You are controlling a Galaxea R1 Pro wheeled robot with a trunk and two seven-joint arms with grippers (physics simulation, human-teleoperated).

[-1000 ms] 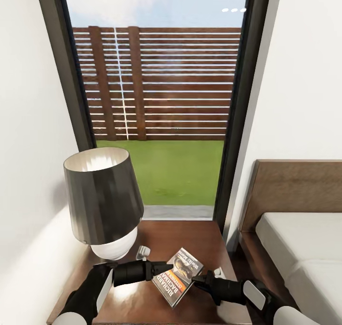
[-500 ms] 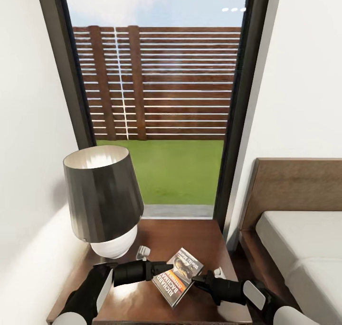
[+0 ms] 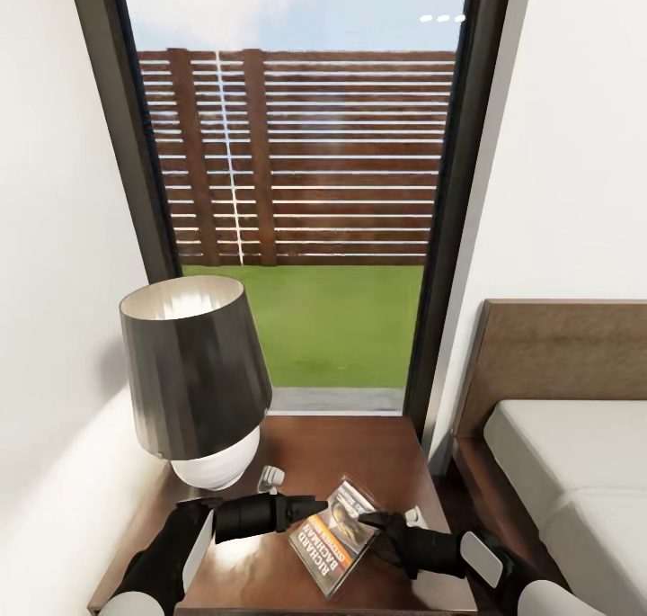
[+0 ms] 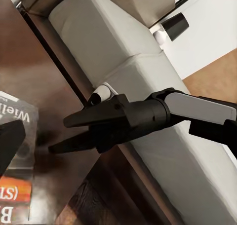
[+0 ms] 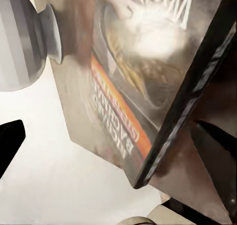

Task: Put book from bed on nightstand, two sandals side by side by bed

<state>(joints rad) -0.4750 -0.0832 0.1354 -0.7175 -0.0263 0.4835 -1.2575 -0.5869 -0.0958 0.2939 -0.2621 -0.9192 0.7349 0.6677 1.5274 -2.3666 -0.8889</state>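
The book [image 3: 331, 537] hangs tilted low over the nightstand [image 3: 359, 445], its orange band and "RICHARD" lettering facing up. My left gripper [image 3: 313, 505] points at its upper left corner. My right gripper [image 3: 368, 520] is at its right edge. In the left wrist view the right gripper [image 4: 57, 135] stands open beside the book [image 4: 17, 175], its fingers closing on nothing. The right wrist view has the book [image 5: 138, 72] at a slant ahead, with one finger [image 5: 10, 146] far out to each side. The bed [image 3: 557, 454] lies to the right. The sandals are out of view.
A lamp [image 3: 193, 373] with a dark shade and white base takes the nightstand's left half. Two small white objects [image 3: 268, 478] [image 3: 413, 514] sit on the grippers, one on each. A tall window is behind, white walls on both sides, and the bed frame [image 4: 54, 42] adjoins the nightstand.
The book has dropped lower and tipped over, its cover now turned flatter. The right gripper has shifted slightly towards it. The left arm has hardly moved.
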